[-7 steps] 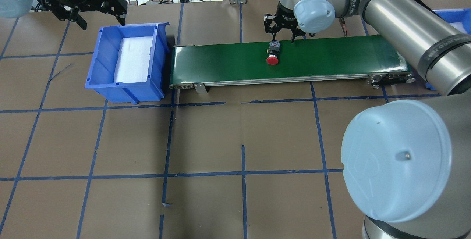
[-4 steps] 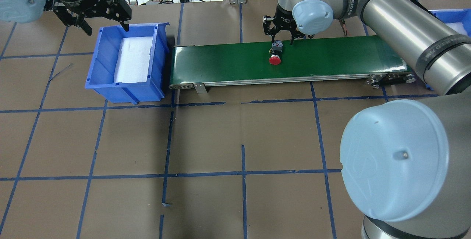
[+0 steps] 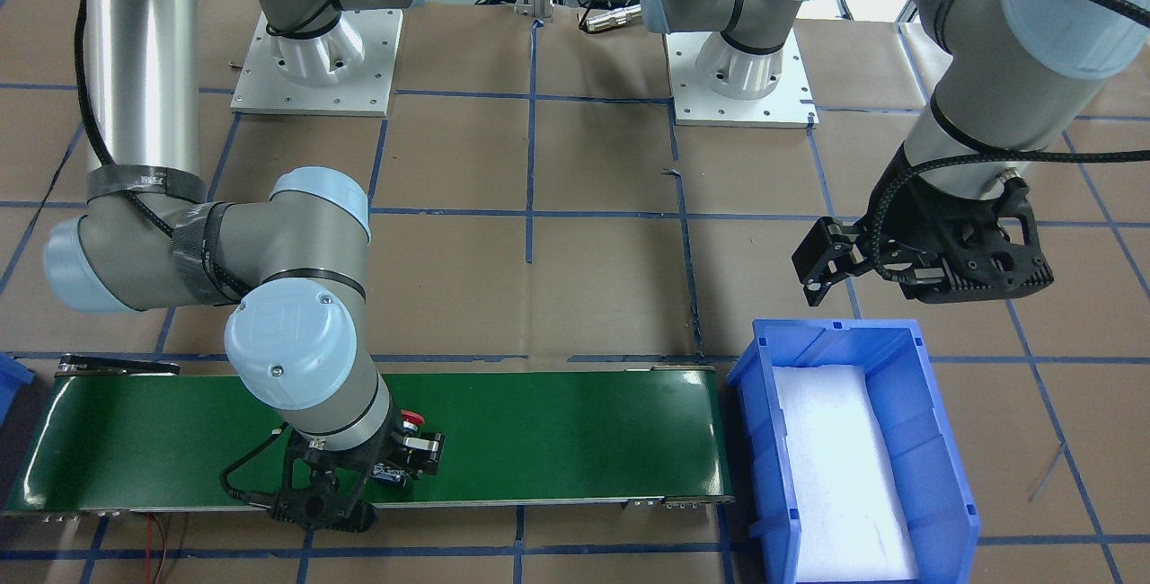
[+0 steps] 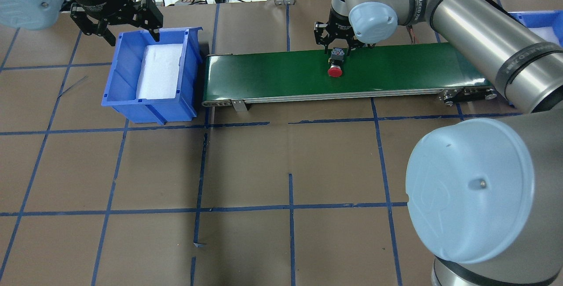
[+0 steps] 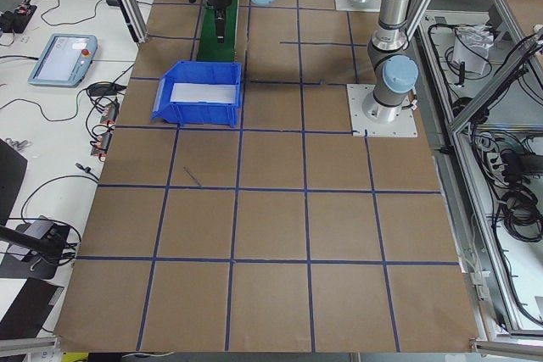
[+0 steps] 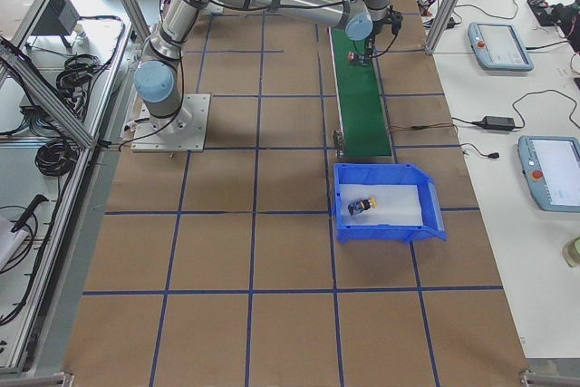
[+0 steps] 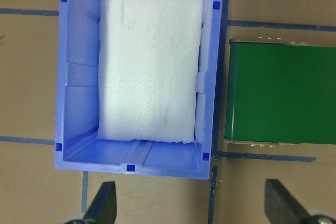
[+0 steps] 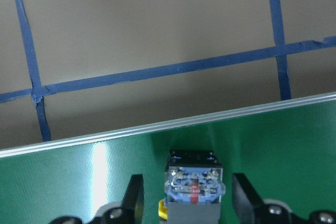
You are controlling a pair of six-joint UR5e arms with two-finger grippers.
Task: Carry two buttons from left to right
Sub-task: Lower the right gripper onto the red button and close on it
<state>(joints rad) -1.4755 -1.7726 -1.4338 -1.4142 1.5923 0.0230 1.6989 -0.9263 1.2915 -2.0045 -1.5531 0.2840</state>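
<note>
The red button [image 4: 335, 71] lies on its side on the green conveyor belt [image 4: 264, 70], cap towards me, grey block body away. My right gripper [image 4: 336, 47] is open and straddles that body; in the right wrist view its fingers [image 8: 134, 200] stand either side of the block [image 8: 194, 187] with a gap on each side. My left gripper [image 4: 128, 34] is open and empty, high over the blue bin [image 4: 149, 110]. A small yellow and dark thing [image 6: 362, 204], seemingly the yellow button, lies in the bin past the belt's right end in the exterior right view. The overhead and left wrist views show only white foam [image 7: 149, 61] in the left bin.
A second blue bin [image 4: 541, 17] sits past the belt's right end, largely hidden by my right arm. The brown table carries a blue tape grid. Cables lie along the far table edge.
The red button has travelled right along the belt and my right gripper has hardly moved, now straddling its body. My left gripper has come down a little, over the bin's far edge.
</note>
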